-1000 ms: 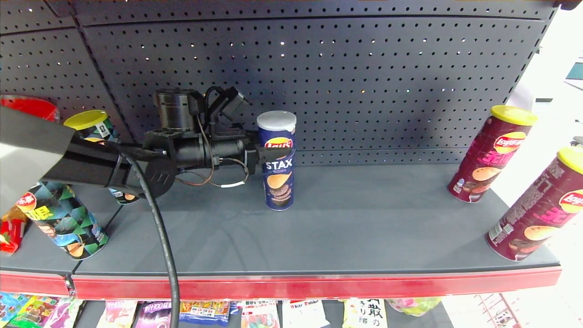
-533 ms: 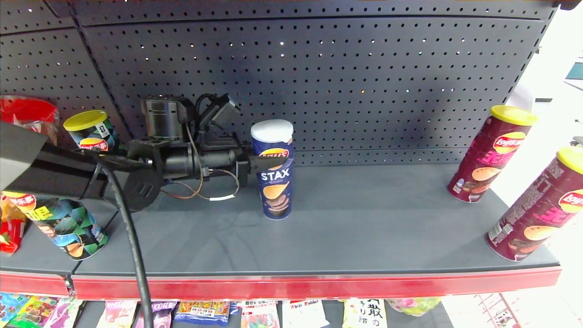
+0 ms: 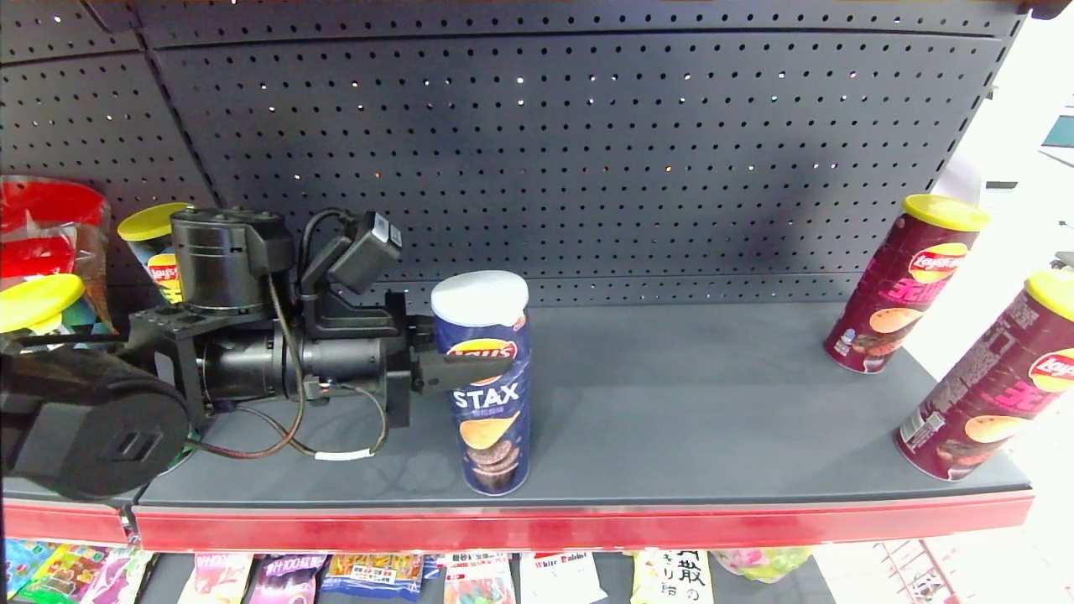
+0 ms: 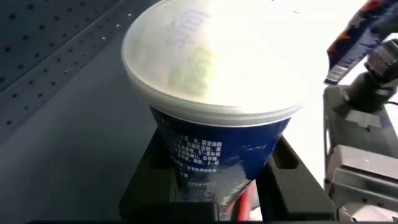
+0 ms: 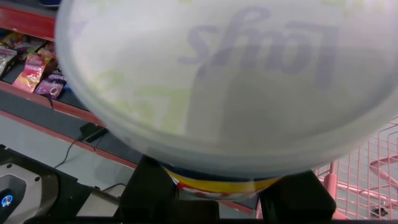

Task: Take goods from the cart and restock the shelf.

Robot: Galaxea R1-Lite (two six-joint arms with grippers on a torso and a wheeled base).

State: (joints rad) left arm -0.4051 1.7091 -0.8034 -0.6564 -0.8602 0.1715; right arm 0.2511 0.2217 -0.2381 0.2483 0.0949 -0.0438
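A blue chip can (image 3: 491,394) with a white lid stands upright near the front edge of the dark grey shelf (image 3: 688,403). My left gripper (image 3: 466,369) comes in from the left and is shut on its upper half; I cannot tell whether the can's base touches the shelf. In the left wrist view the same can (image 4: 217,149) sits between the black fingers (image 4: 289,177). My right gripper (image 5: 224,193) is shut on a second chip can (image 5: 230,81), whose pale lid is close to the camera.
Two maroon cans (image 3: 910,281) (image 3: 998,377) with yellow lids lean at the shelf's right end. Patterned yellow-lidded cans (image 3: 159,226) and a red bag (image 3: 42,210) crowd the left end. Snack packets (image 3: 503,579) hang below the red shelf lip (image 3: 587,528). A pink wire cart (image 5: 367,180) is beside the right gripper.
My left gripper has drawn the blue can from the back of the shelf to near its front edge, slightly leftward. The maroon cans have not moved.
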